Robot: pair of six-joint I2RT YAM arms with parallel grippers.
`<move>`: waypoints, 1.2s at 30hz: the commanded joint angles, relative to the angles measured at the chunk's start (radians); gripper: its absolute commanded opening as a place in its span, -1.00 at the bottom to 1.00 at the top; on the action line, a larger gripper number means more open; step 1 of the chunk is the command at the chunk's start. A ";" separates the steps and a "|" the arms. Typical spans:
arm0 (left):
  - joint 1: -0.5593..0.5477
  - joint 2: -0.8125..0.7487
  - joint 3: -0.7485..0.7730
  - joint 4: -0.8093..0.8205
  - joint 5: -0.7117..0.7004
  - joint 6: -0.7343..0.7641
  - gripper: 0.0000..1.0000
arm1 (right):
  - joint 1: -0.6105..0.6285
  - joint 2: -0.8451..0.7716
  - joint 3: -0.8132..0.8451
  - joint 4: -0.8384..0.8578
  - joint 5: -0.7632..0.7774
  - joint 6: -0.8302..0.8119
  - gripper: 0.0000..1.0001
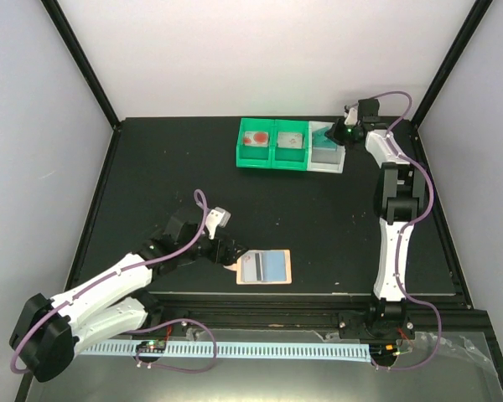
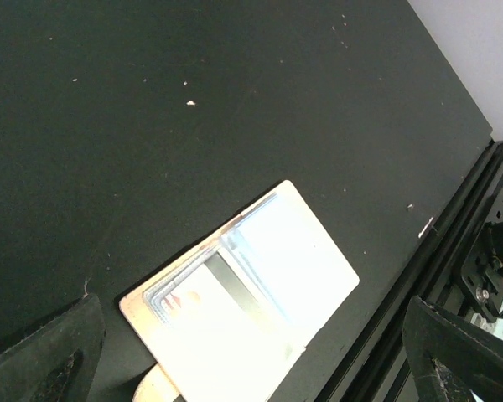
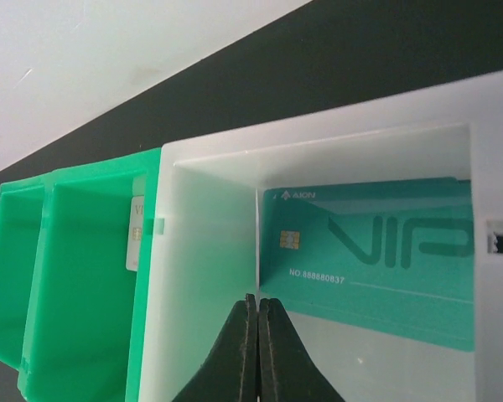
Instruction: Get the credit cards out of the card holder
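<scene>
The card holder [image 1: 283, 268] lies open on the black table near the front edge, tan-pink with a side tab. A light blue card with a dark stripe [image 1: 263, 265] sits in it. In the left wrist view the holder [image 2: 306, 251] is washed out by glare; the striped card [image 2: 235, 280] shows in its left pocket. My left gripper [image 1: 228, 254] is open just left of the holder, its fingers [image 2: 50, 356] wide apart. My right gripper [image 3: 257, 331] is shut on a thin card above the white bin [image 3: 201, 276], where a teal VIP card [image 3: 369, 251] lies.
Two green bins [image 1: 272, 144] stand at the back beside the white bin [image 1: 327, 159]. One green bin [image 3: 84, 276] holds a white card [image 3: 136, 234]. The table's front rail [image 2: 453, 251] runs close to the holder.
</scene>
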 commanded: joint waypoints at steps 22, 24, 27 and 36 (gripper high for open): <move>0.009 -0.020 0.075 -0.036 -0.023 -0.019 0.98 | -0.003 0.074 0.194 -0.072 0.084 0.026 -0.64; 0.008 -0.020 0.070 -0.035 -0.018 -0.026 0.98 | -0.003 0.076 0.207 -0.078 0.092 0.028 -0.59; 0.009 -0.014 0.071 -0.038 0.014 -0.023 0.98 | -0.003 0.072 0.236 -0.102 0.108 0.027 -0.49; 0.009 -0.033 0.056 -0.047 0.022 -0.056 0.93 | -0.003 0.001 0.249 -0.167 0.163 0.033 -0.23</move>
